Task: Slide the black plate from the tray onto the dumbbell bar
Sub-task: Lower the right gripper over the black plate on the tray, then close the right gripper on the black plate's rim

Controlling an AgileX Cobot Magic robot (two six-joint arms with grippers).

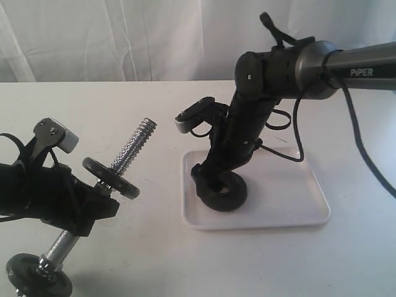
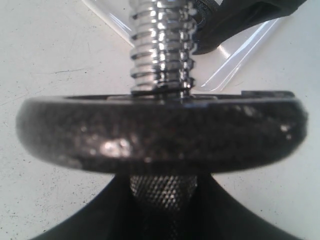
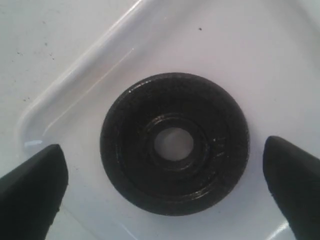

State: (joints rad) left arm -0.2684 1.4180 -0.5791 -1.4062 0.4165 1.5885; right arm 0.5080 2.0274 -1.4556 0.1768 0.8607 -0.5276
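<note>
Right gripper [image 3: 161,150] wide open, one finger on either side of the black plate [image 3: 125,165], clear of it. Plate is matte black and round, with a raised hub, raised rim and centre hole. It lies flat in the near-left part of the tray [image 1: 297,198]. Left gripper [image 1: 93,210] is clamped on the tilted dumbbell bar [image 1: 128,150], on the left of the tabletop [image 1: 247,260].

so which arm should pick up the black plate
Right. The right hand is open over the black plate in the tray, a finger each side; the left hand is shut on the dumbbell bar.
</note>
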